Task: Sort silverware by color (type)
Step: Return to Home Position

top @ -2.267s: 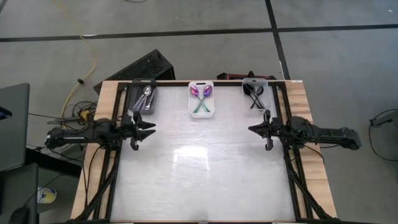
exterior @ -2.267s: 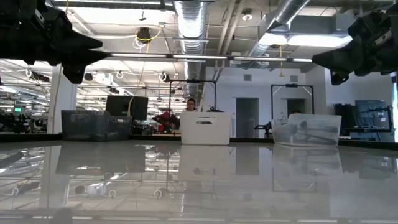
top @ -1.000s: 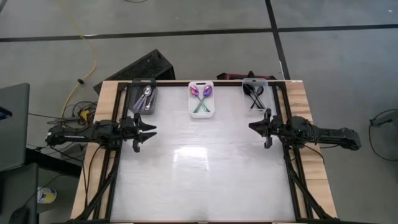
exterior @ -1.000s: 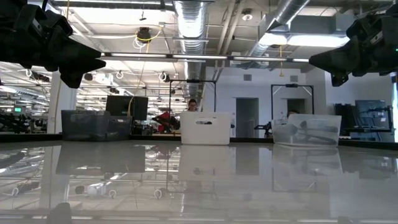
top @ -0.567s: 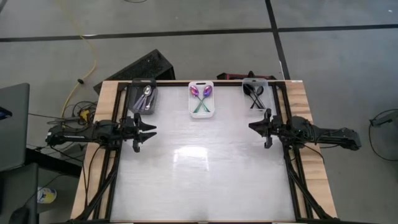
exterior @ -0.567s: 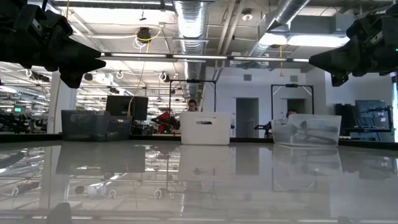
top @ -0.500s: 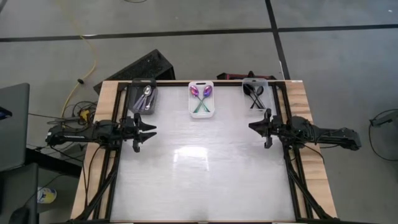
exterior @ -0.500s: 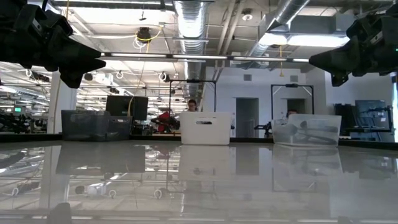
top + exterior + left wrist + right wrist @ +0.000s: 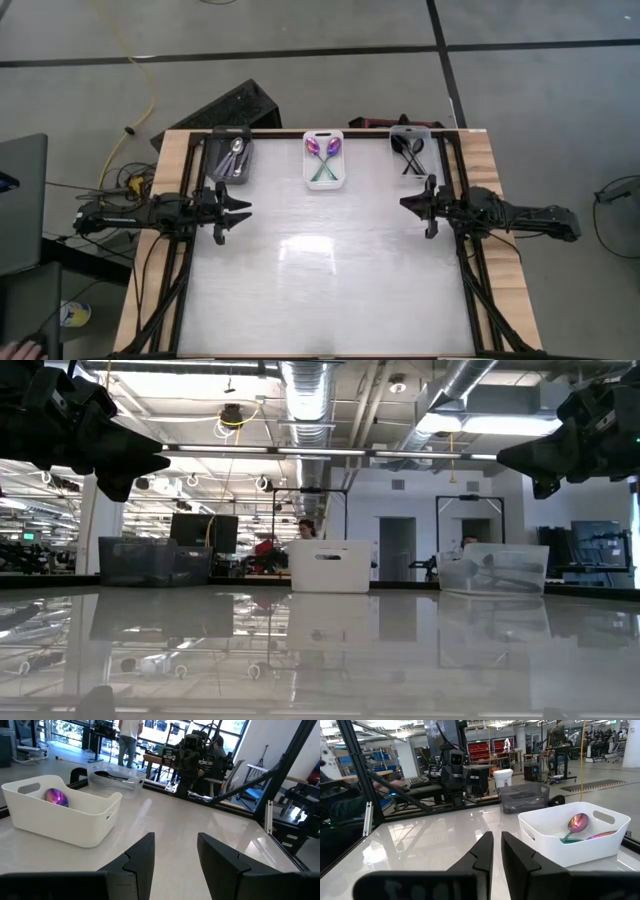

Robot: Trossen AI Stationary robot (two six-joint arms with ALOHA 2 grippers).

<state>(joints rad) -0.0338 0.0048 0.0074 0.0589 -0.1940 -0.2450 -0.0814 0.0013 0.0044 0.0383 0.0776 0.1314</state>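
Note:
The spoons lie in three bins along the table's far edge. Silver spoons [image 9: 234, 157] are in a dark bin [image 9: 220, 165]. Purple-pink spoons with teal handles [image 9: 324, 155] [image 9: 577, 822] are in a white bin [image 9: 307, 165] [image 9: 60, 822]. Black spoons [image 9: 410, 152] are in a clear bin [image 9: 396, 135] [image 9: 115, 776]. My left gripper [image 9: 246, 206] [image 9: 175, 845] hovers open near the left edge, pointing right. My right gripper [image 9: 403, 206] [image 9: 497, 842] hovers near the right edge, pointing left, with only a narrow slit between its fingers. Neither holds anything.
The glossy white tabletop [image 9: 320, 280] stretches bare between and in front of the two grippers. Black frame rails [image 9: 185, 280] run along both sides of the table. A person's hand [image 9: 22, 350] shows off the table at the near-left corner. People and equipment stand in the room behind.
About two seconds ago my left gripper dipped a little lower; over the last second both arms have kept still. A person's hand has come into the high view off the table's near-left corner.

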